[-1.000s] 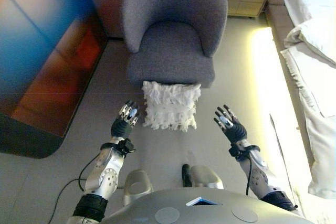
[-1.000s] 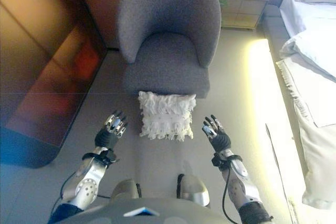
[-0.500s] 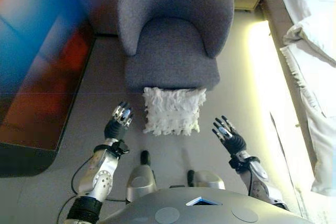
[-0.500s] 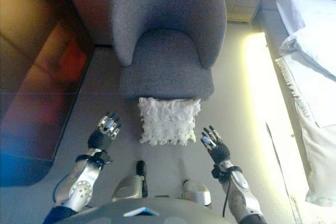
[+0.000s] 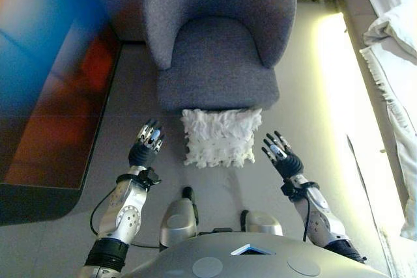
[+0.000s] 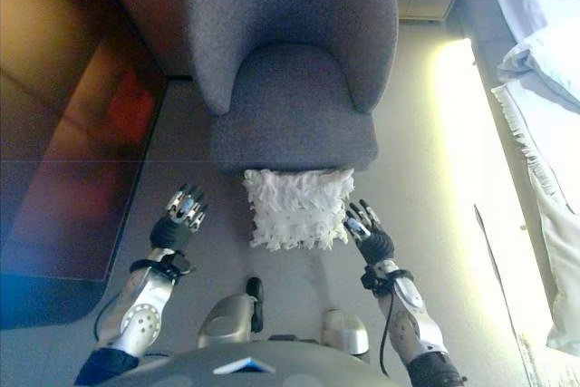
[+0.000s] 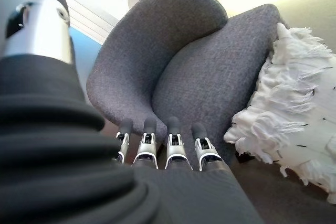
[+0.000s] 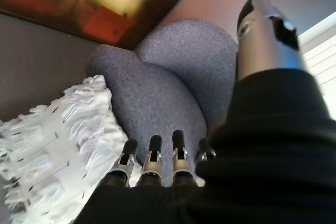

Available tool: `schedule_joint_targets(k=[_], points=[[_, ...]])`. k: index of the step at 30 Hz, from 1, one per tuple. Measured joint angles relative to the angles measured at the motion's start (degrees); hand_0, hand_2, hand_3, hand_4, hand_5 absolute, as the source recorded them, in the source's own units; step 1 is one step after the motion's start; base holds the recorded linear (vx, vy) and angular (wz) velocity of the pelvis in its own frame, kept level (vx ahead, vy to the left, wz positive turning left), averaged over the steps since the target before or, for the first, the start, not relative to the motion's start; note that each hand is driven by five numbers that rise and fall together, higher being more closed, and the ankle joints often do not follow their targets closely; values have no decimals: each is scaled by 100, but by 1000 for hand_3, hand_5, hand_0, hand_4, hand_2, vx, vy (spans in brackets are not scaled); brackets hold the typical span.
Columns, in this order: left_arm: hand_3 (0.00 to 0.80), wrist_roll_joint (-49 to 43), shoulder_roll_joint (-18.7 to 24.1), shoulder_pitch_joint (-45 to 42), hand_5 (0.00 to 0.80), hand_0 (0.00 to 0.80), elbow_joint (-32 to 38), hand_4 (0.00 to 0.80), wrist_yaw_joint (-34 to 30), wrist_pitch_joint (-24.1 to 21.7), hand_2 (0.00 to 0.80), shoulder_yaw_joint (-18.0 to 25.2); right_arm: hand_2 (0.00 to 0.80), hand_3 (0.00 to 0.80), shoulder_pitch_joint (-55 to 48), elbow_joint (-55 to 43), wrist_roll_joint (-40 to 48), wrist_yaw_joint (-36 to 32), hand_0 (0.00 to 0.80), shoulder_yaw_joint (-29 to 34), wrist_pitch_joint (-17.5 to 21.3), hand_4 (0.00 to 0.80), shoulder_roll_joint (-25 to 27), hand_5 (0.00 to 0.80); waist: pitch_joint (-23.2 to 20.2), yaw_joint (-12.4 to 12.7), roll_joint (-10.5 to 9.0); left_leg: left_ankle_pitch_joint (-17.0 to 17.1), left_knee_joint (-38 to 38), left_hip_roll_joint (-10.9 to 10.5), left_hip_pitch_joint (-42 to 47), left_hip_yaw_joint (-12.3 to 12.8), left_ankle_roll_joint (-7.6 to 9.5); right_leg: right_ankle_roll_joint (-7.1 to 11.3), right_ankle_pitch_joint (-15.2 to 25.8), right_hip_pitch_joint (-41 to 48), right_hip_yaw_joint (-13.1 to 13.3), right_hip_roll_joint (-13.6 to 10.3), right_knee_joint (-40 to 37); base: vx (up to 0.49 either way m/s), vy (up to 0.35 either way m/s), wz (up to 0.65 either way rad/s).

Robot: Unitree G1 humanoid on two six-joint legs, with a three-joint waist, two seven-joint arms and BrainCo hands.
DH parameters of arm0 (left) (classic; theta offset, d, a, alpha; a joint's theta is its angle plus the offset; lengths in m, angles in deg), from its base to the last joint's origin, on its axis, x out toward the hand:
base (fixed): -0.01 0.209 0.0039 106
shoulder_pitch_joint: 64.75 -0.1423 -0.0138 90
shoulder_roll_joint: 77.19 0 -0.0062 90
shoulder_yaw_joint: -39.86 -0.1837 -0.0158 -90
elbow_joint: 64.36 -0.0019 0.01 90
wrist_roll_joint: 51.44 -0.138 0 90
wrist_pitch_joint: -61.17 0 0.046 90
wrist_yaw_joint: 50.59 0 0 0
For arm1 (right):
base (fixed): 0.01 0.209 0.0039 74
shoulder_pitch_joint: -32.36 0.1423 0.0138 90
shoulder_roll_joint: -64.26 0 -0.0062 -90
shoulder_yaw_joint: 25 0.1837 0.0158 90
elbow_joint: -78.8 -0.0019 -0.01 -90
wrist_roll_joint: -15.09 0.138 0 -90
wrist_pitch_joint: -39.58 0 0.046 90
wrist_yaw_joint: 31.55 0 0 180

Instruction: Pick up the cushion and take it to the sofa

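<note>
The white fringed cushion (image 5: 221, 137) lies on the grey floor (image 5: 306, 96), leaning against the front of the grey armchair (image 5: 217, 37), where it also lay a second ago; the whole scene has slid in the eye views, so the camera has moved rather than the things. What has changed is the hands: the right has come in closer to the cushion, and the left is a little farther from it. The left hand (image 5: 146, 148) now sits just beside the cushion's left edge with a little floor between, and the right hand (image 6: 366, 231) reaches the cushion's right edge, appearing to touch its fringe in the right eye view. Both hands keep their fingers straight and spread, holding nothing. The left wrist view adds the row of straight dark-tipped fingers (image 7: 171, 145) pointing at the armchair's seat, with the cushion beside them, apart. The right wrist view shows its fingers (image 8: 152, 158) just beside the cushion's fringe. The eye views show the white bed (image 5: 394, 43) at the right and the dark glossy cabinet (image 5: 45, 96) at the left.
</note>
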Motion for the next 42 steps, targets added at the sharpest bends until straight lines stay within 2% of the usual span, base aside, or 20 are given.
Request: schedule_joint_targets(k=[3,4,5,7,8,10,12,15,17,20,22,23,25,27,30,33,35,36,39,42], points=[[0,-53,26,24,0,0,-41,0,-44,1,0,20,0,0,13,-16,-6,45,0,-9,24,0,-125,0,-91,6,31,-110,166,-82,-53,-44,199,-46,46,-701,-100,-169,1467,196,247,9],[0,-54,39,-35,0,0,-50,0,-47,14,0,18,0,0,-25,-12,-13,74,0,-18,35,0,-198,0,-179,-5,73,-144,183,-112,-56,-51,249,-101,215,-973,-161,-250,1932,167,167,4],[0,-54,58,-68,0,0,-50,0,-53,29,0,17,0,0,-91,-10,-17,87,0,-28,41,0,-246,0,-244,-7,126,-139,122,-123,19,-31,297,-198,473,-1181,-216,-316,2239,161,86,-6],[0,-53,169,-177,0,0,-48,0,-55,31,0,73,0,0,-197,-6,-21,106,0,-108,40,0,-244,0,-360,40,185,-89,-95,-127,170,152,430,-213,598,-1314,-525,-583,2442,156,-12,-24],[0,-53,230,-222,0,0,-48,0,-54,31,0,138,0,0,-216,-7,-21,106,0,-111,41,0,-240,0,-391,61,172,-68,-179,-138,243,231,462,-202,579,-1348,-650,-696,2385,167,-115,-35],[0,-51,367,-274,0,0,-39,0,-39,23,0,193,0,0,-270,-9,-20,90,0,-103,47,0,-218,0,-445,142,136,-44,-332,-116,314,420,482,-49,514,-1346,-1045,-927,1596,105,-145,-48],[0,-48,402,-277,0,0,-47,0,-6,-4,0,181,0,0,-293,66,-18,41,0,-104,50,0,-210,0,-438,130,74,-20,-355,-128,319,525,516,170,653,-1355,-1279,-1212,944,21,-127,-35],[0,-49,386,-276,0,0,-59,0,30,-99,0,137,0,0,-209,177,-10,5,0,-129,50,0,-211,0,-365,127,-110,-6,-428,-148,343,608,423,631,1038,-1376,-1311,-1518,-3,181,-145,-22],[0,-55,405,-291,0,0,-61,0,41,-129,0,138,0,0,-138,183,1,43,0,-129,49,0,-217,0,-288,118,-254,-5,-449,-167,406,492,299,740,1268,-1233,-1080,-1523,-659,283,-137,-3],[0,-51,555,-347,0,0,-82,0,-3,-117,0,162,0,0,-184,228,1,69,0,-94,42,0,-283,0,-302,-29,-651,4,-427,-254,425,202,-47,812,1434,-866,-530,-1452,-1183,276,-119,38],[0,-51,555,-347,0,0,-82,0,-3,-117,0,162,0,0,-184,228,1,69,0,-94,42,0,-283,0,-302,-29,-651,4,-427,-254,425,202,-47,812,1434,-866,-530,-1452,-1183,129,-59,16],[0,-51,364,-623,0,0,-61,0,-99,-88,0,135,0,0,-262,265,4,68,0,131,38,0,-146,0,-254,-91,-428,-52,-359,141,517,66,-266,617,1569,-859,-498,-988,-1003,379,-193,1],[0,-46,243,-732,0,0,-60,0,-141,-80,0,138,0,0,-263,265,1,28,0,203,30,0,28,0,-234,-171,-252,-106,-424,293,626,89,-360,551,1527,-847,-496,-828,-979,497,-265,-18],[0,-45,196,-703,0,0,-41,0,-169,-80,0,145,0,0,-293,271,1,-38,0,247,25,0,65,0,-199,-245,-182,-107,-543,319,757,73,-455,547,1538,-696,-460,-763,-965,355,-223,-11],[0,-47,180,-629,0,0,-41,0,-220,-79,0,160,0,0,-350,271,1,-58,0,169,-30,0,26,0,-203,-475,-260,-138,-620,308,908,-83,-489,625,1389,-505,-276,-757,-980,315,-252,12],[0,-46,176,-476,0,0,-54,0,-261,-60,0,159,0,0,-284,270,1,6,0,64,-54,0,4,0,-201,-510,-305,-162,-662,355,965,-275,-490,625,1209,-613,-116,-699,-676,326,-269,10],[0,-43,185,-491,0,0,-47,0,-283,20,0,191,0,0,-250,208,2,16,0,15,-142,0,59,0,-139,-591,-150,-186,-746,557,1122,-446,-539,545,956,-766,37,-458,-257,260,-265,12],[0,-43,247,-515,0,0,-39,0,-282,24,0,209,0,0,-268,141,2,16,0,-14,-179,0,48,0,-199,-627,-185,-204,-741,629,1113,-503,-587,499,935,-752,145,-304,-392,211,-261,23],[0,-21,204,-495,0,0,-42,0,-260,53,0,174,0,0,-166,178,-25,-4,0,-7,-193,0,94,0,-275,-628,-106,-147,-476,933,954,-451,-613,188,723,-774,94,78,-270,195,-274,15],[0,23,148,-421,0,0,-55,0,-204,56,0,83,0,0,-109,220,-77,-11,0,-6,-198,0,109,0,-326,-608,-227,245,389,956,374,-342,-163,-48,539,-869,-22,95,-71,182,-167,22]])
